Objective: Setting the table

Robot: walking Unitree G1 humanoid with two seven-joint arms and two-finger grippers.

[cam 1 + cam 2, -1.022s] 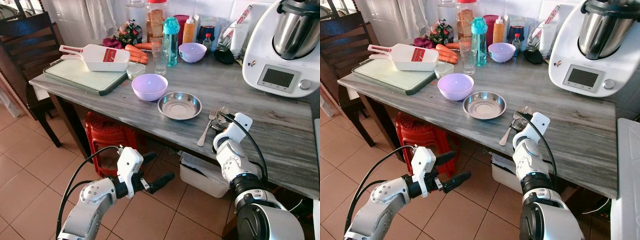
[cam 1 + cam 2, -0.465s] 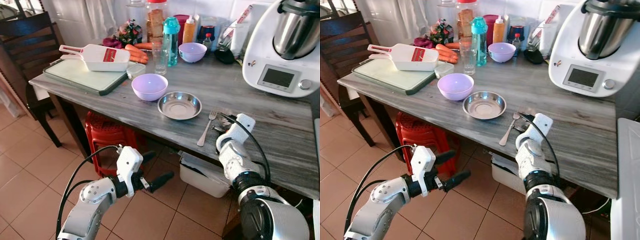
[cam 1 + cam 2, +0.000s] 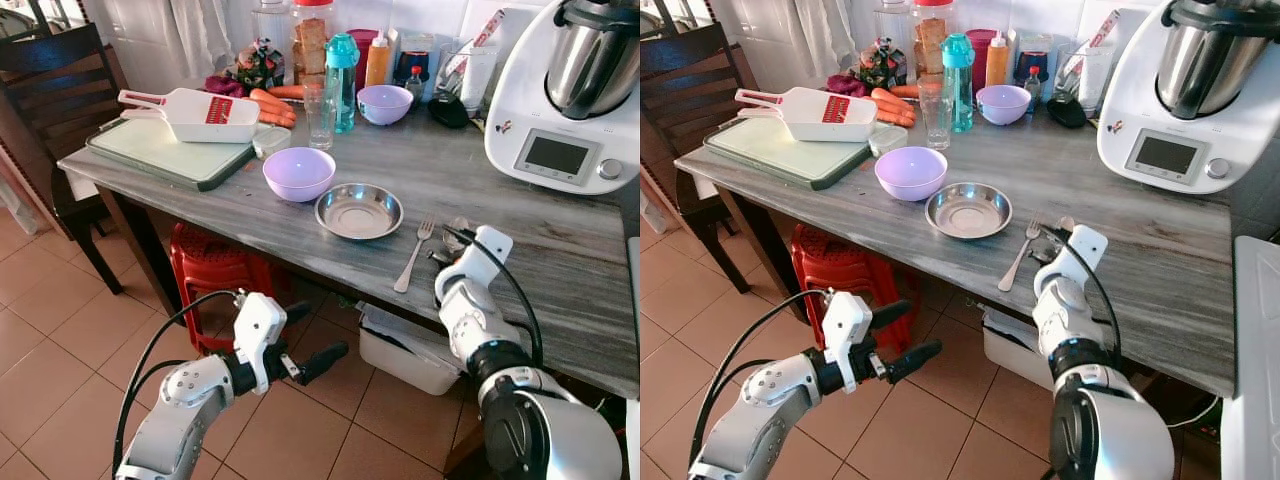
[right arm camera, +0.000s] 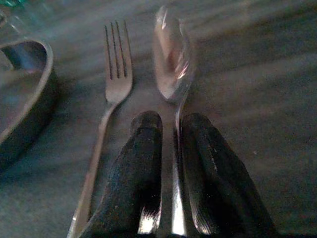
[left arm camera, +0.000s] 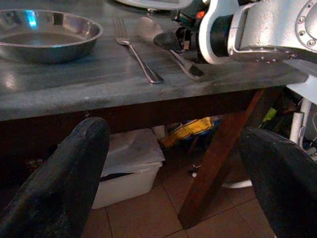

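Bowls (image 3: pixel 299 171) and steel dish (image 3: pixel 359 210) hold nothing | right pincer (image 4: pixel 168 148) straddles spoon (image 4: pixel 171 54) | left pincer (image 3: pixel 318 340) wide

Glossy metal spoon (image 4: pixel 171 54) — matt grey table (image 3: pixel 520 215).

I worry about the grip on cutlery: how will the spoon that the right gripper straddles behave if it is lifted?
The spoon looks like thin polished metal, so probably stiff and light. Its shiny handle sits between the right gripper's fingers, so it may slip or swivel. Its bowl end lies beyond the fingers and could sag toward the table.
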